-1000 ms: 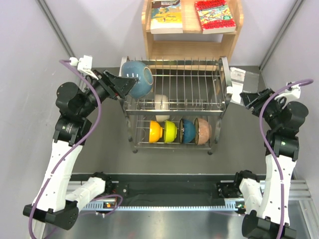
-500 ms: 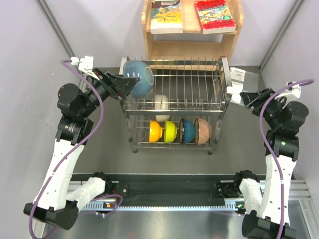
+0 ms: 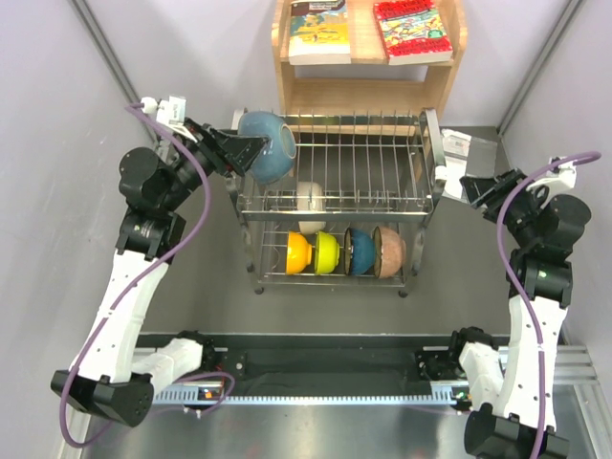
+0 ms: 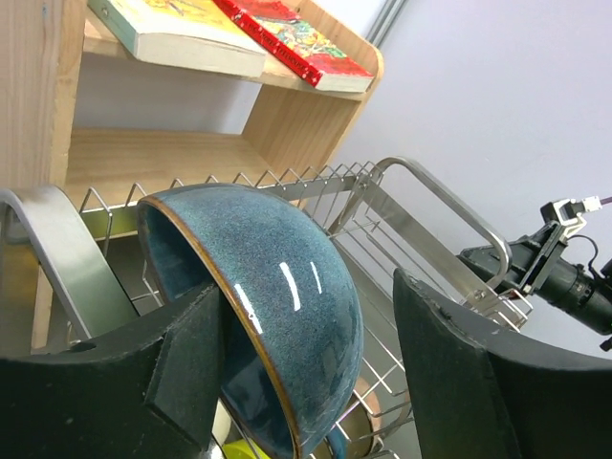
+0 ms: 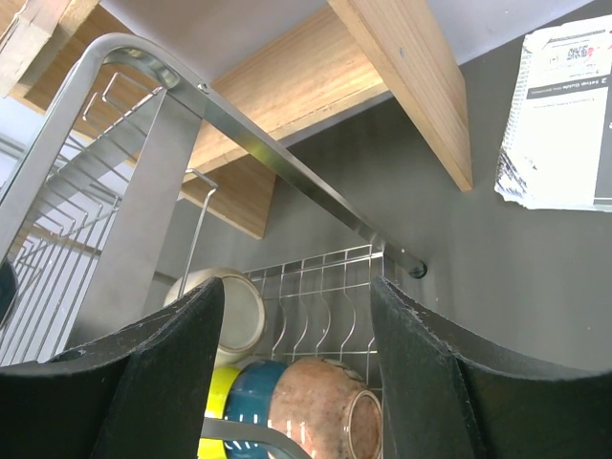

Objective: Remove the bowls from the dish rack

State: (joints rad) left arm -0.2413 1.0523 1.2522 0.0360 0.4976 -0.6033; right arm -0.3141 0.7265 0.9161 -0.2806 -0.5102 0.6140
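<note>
No bowl stands on the bench (image 3: pixel 210 287), so by my judgement the unloading has barely begun. At the upper left corner of the dish rack (image 3: pixel 402 163), the left gripper (image 3: pixel 245 153) straddles the rim of the large blue bowl (image 3: pixel 273 143), which is tilted on its side on the top tier. The jaws are apart, one finger inside the bowl and the other clear of its outer wall. The cream-white bowl (image 3: pixel 310 198) sits lower, behind a row standing on edge: orange bowl (image 3: pixel 297 252), lime-yellow bowl (image 3: pixel 328 251), teal-blue bowl (image 3: pixel 360 251), pinkish-tan bowl (image 3: pixel 389 251). All six remain to unload. The right gripper (image 3: pixel 467 187) hovers by the rack's right end, jaws apart, holding nothing.
</note>
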